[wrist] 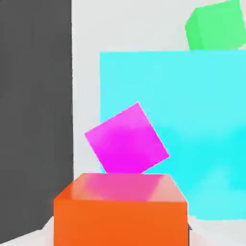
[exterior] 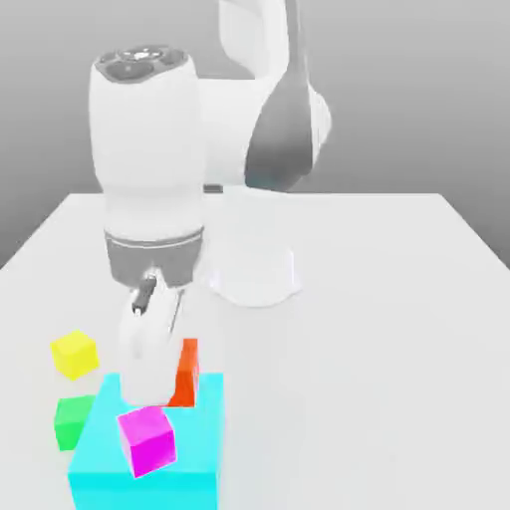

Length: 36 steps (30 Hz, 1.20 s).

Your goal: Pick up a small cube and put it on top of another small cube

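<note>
My pincer point(exterior: 159, 374) clamped on orange-red cube point(exterior: 185, 374); magenta cube point(exterior: 148, 439) sits on cyan block point(exterior: 100, 463) just beneath, slightly toward table's near edge; tilted.

One small cube point(exterior: 147, 439) sits on the big block point(exterior: 100, 463); another small cube point(exterior: 186, 372) above it

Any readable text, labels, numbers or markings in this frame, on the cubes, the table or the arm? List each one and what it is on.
None. No words, numbers or signs can be read anywhere.
The orange-red cube, magenta cube, cyan block, yellow cube and green cube all have plain, unmarked faces.
The white table and the arm's white shell carry no label or brand.
</note>
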Each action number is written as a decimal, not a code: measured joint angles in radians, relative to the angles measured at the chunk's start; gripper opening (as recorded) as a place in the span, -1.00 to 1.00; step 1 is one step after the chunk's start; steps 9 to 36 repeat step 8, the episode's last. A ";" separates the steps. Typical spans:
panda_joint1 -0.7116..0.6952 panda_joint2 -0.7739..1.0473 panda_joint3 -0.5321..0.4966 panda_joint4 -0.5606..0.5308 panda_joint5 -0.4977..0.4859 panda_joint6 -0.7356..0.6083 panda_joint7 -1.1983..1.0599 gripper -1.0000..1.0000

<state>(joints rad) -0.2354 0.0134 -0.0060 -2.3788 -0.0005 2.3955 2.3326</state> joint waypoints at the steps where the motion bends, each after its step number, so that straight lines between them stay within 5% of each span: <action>1: -0.016 0.016 0.000 -0.001 -0.002 0.016 0.019 -1.00; 4: -0.005 0.092 0.007 -0.018 -0.003 0.109 0.036 -1.00; 5: -0.004 0.112 0.008 -0.023 -0.002 0.134 0.036 1.00; 36: -0.004 0.112 0.008 -0.023 -0.002 0.134 0.036 1.00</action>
